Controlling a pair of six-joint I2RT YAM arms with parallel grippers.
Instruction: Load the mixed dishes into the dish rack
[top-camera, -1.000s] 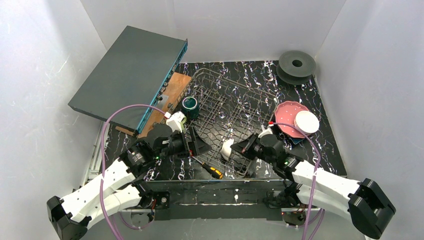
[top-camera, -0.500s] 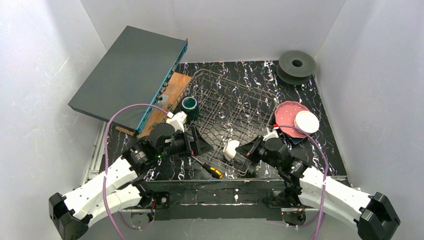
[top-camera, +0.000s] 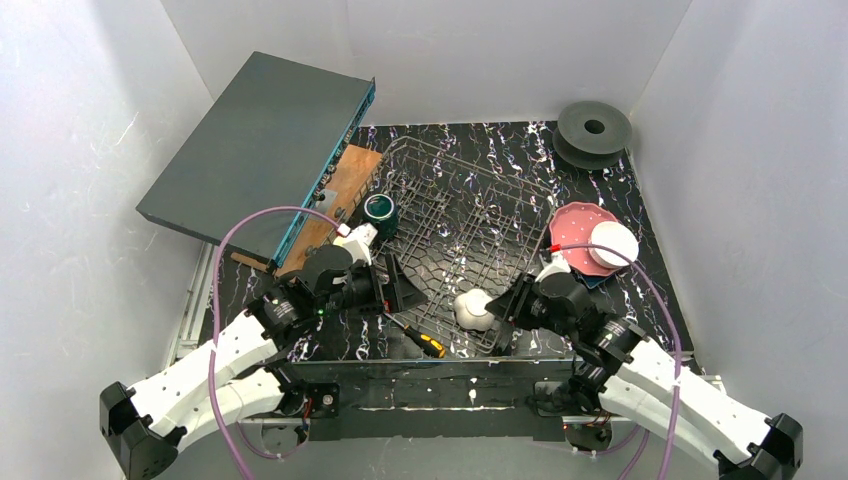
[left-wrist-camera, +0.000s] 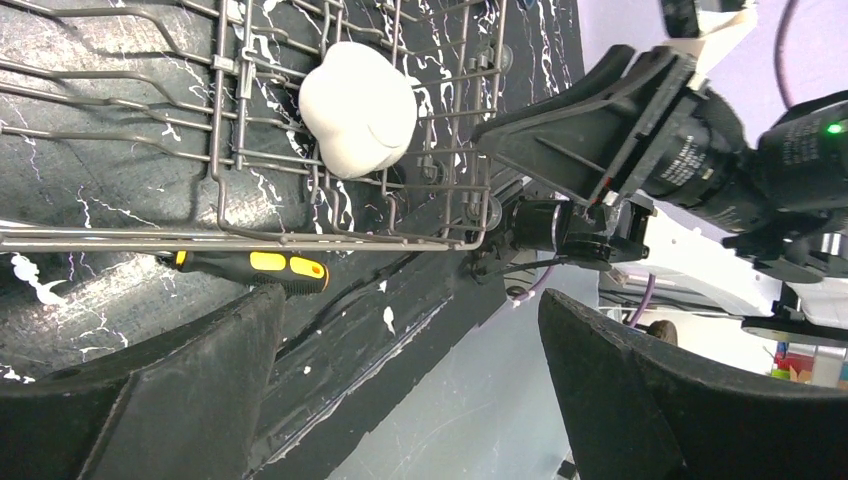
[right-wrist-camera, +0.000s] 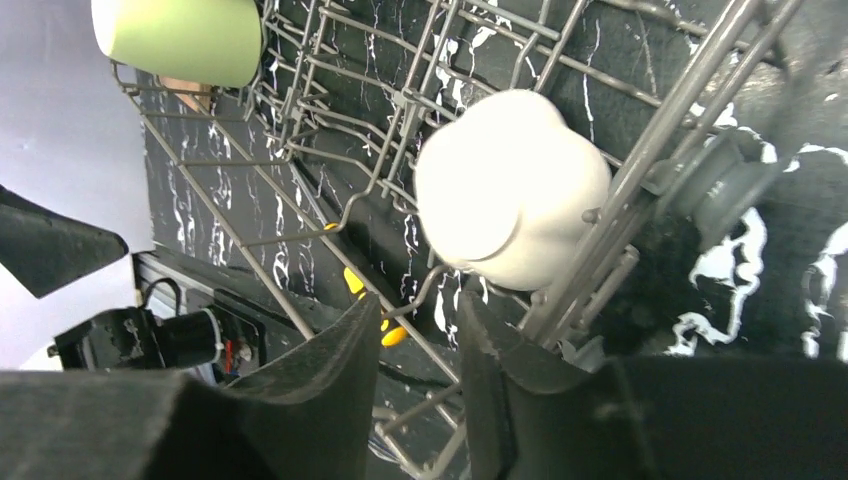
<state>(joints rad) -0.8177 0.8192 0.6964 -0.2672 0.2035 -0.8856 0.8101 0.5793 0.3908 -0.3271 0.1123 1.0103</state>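
Wires of the dish rack (top-camera: 470, 190) carried the small white cup (top-camera: 472, 308) in the near right corner, close to the low front wall. The cup was not upright. It sat mouth-down, tilted a little, with its round base facing up. In the right wrist view its flank leaned on the wall wires.

The right gripper sat at that wall, just beside the cup. Its fingers (right-wrist-camera: 330, 370) stood a narrow gap apart and pinched nothing; only a rack wire crossed the gap. The cup lay just beyond the fingertips, not between them.

The left gripper (top-camera: 400, 285) hung over the rack's near left side, facing the cup but well apart from it. Its fingers (left-wrist-camera: 170, 390) were spread wide and empty.

A yellow-black-handled screwdriver (top-camera: 425, 342) lay on the black marbled desk (top-camera: 650, 200) just outside the rack's front wall. A dark green mug (top-camera: 380, 210) stood mouth-up at the rack's far left edge, and a pale yellow-green mug (right-wrist-camera: 175, 40) showed beyond the wires. Right of the rack, a white bowl (top-camera: 612, 245) rested on the pink speckled scalloped plate (top-camera: 575, 225).
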